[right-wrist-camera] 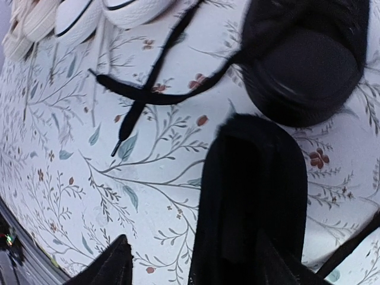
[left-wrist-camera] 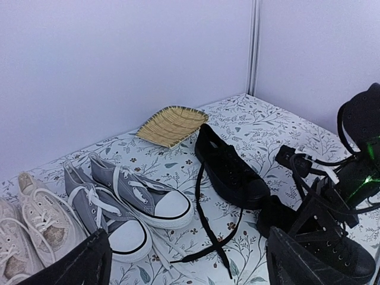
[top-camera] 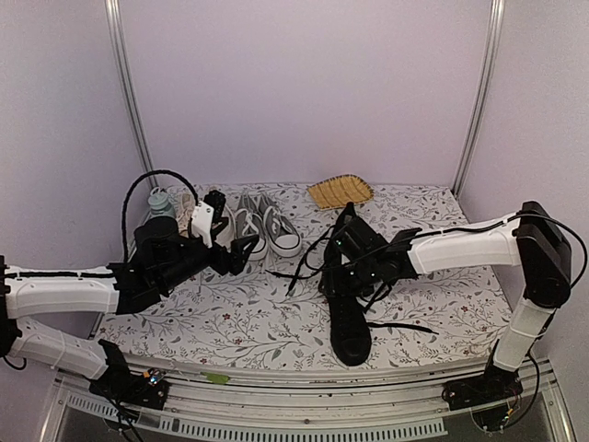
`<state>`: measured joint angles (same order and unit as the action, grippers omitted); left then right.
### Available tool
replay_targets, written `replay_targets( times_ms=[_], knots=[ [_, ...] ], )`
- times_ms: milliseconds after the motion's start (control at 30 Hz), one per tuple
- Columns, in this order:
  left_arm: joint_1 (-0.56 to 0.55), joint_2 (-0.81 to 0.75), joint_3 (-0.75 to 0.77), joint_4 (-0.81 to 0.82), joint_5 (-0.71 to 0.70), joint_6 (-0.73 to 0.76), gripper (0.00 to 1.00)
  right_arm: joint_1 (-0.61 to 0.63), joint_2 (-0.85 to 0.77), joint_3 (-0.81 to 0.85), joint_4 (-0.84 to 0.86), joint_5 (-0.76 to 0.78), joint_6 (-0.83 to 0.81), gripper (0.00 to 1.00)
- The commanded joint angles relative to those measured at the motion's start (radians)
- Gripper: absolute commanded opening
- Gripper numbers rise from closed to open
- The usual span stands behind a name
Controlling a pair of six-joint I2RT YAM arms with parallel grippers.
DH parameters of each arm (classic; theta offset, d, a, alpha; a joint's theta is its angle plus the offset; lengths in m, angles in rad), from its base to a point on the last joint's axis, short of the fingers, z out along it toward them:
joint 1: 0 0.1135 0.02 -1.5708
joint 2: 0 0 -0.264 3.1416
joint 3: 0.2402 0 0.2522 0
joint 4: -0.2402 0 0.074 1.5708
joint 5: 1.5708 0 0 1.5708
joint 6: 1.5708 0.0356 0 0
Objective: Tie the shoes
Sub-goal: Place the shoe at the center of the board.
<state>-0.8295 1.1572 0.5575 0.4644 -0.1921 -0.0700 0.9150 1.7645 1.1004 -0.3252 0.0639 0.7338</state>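
Two black shoes lie right of centre on the flowered table. The far shoe [top-camera: 357,230] points toward me, and it also shows in the left wrist view [left-wrist-camera: 228,166]. The near shoe [top-camera: 350,324] lies in line with it, heel to the far shoe's toe. Black laces [left-wrist-camera: 214,237] trail loose and cross on the cloth to their left. My right gripper [top-camera: 339,264] is open and low over the near shoe's heel [right-wrist-camera: 249,196], which sits between its fingers by the right one. My left gripper [top-camera: 244,249] is open and empty, raised left of the laces.
A grey pair with white toe caps [left-wrist-camera: 136,193] and a beige pair [left-wrist-camera: 44,219] stand at the back left. A woven straw tray [top-camera: 340,191] lies at the back wall. A pale bottle [top-camera: 161,203] stands at the far left. Walls close in on three sides.
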Motion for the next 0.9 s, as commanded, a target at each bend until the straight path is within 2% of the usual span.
replay_targets(
  times_ms=[0,33,100,200,300,467,667,867],
  knots=[
    [-0.014,-0.013,-0.011,-0.008,0.015,0.022,0.91,-0.003,-0.045,0.067,-0.044,-0.113,-0.113,0.86],
    [-0.013,-0.013,-0.009,-0.01,0.025,0.023,0.92,-0.003,-0.066,0.09,-0.094,-0.123,-0.173,0.94],
    [-0.013,-0.014,-0.002,-0.01,0.047,0.029,0.92,-0.015,-0.108,0.127,-0.223,-0.142,-0.269,1.0],
    [-0.014,-0.022,0.005,-0.018,0.095,0.038,0.92,-0.093,-0.193,0.12,-0.425,-0.205,-0.369,0.99],
    [-0.014,-0.039,0.004,-0.022,0.148,0.052,0.92,-0.187,-0.277,0.032,-0.545,-0.237,-0.4,0.99],
    [-0.017,-0.075,-0.005,-0.023,0.217,0.069,0.92,-0.259,-0.317,-0.031,-0.609,-0.25,-0.408,0.99],
    [-0.018,-0.093,-0.028,-0.007,0.246,0.078,0.92,-0.257,-0.202,-0.124,-0.661,-0.334,-0.453,0.94],
    [-0.021,-0.098,-0.042,0.011,0.248,0.087,0.92,-0.256,-0.077,-0.099,-0.643,-0.217,-0.489,0.92]
  ],
)
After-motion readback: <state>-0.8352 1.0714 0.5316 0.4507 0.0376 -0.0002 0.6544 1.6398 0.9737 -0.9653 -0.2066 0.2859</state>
